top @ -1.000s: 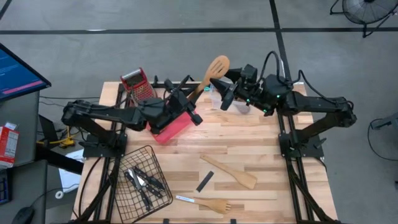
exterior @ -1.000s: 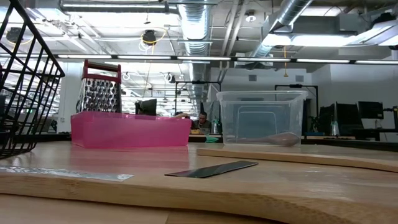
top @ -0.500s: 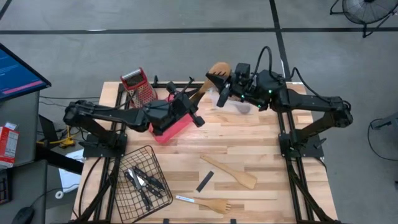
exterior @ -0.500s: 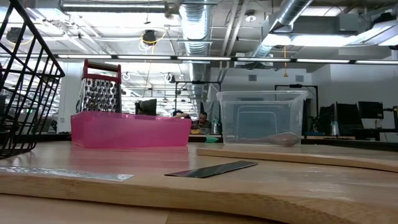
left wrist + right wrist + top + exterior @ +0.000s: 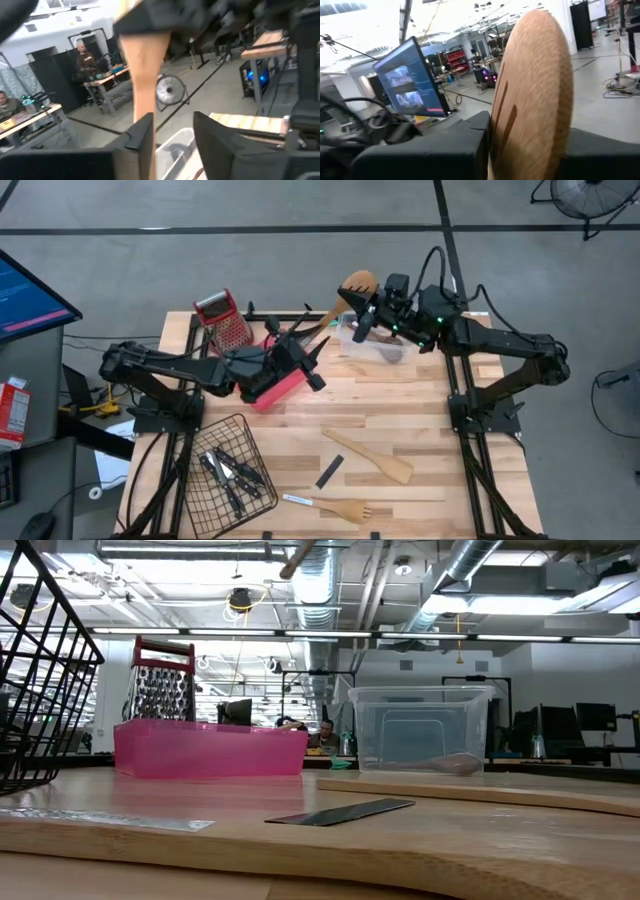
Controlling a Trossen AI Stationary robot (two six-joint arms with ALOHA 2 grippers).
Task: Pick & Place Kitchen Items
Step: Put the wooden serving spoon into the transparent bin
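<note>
Above the far table edge, we clamp our right gripper (image 5: 362, 307) on the light wooden slotted turner (image 5: 355, 284) while our left gripper (image 5: 312, 345), fingers parting, releases its handle, presumably a handover.

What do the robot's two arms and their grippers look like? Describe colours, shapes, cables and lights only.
Both arms are black, built of slim jointed segments on black frame bases. The left gripper and right gripper have flat dark fingers. A black cable loops above the right arm, which shows small green lights.
</note>
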